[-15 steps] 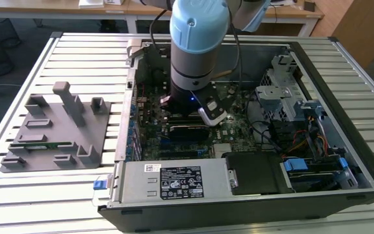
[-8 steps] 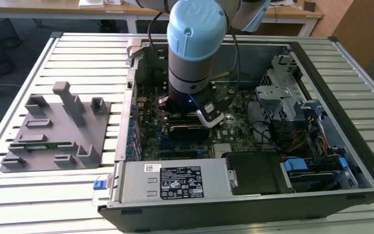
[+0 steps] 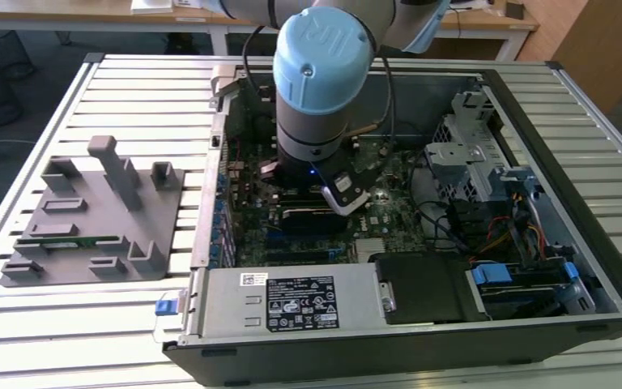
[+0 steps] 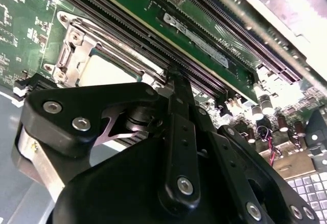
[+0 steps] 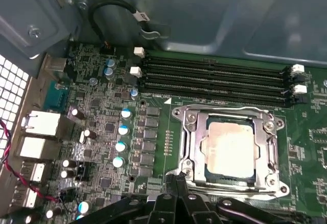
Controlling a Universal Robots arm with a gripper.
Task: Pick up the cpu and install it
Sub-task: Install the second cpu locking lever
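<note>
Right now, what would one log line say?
arm: inside open computer case | gripper: above socket edge | silver square cpu: seated in metal socket frame

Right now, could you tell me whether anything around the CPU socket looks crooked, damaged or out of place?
Nothing stands out. The cpu lies flat and square inside the socket frame on the motherboard, and the gripper sits just beside the socket. The memory slots look intact.

The black gripper (image 4: 176, 81) hangs close over the green motherboard (image 4: 153, 9), its jaws drawn together and holding nothing. Just beyond the jaws, the cpu (image 4: 104, 70) sits inside its metal socket frame (image 4: 76, 42), with dark memory slots (image 4: 204, 78) running alongside.
</note>
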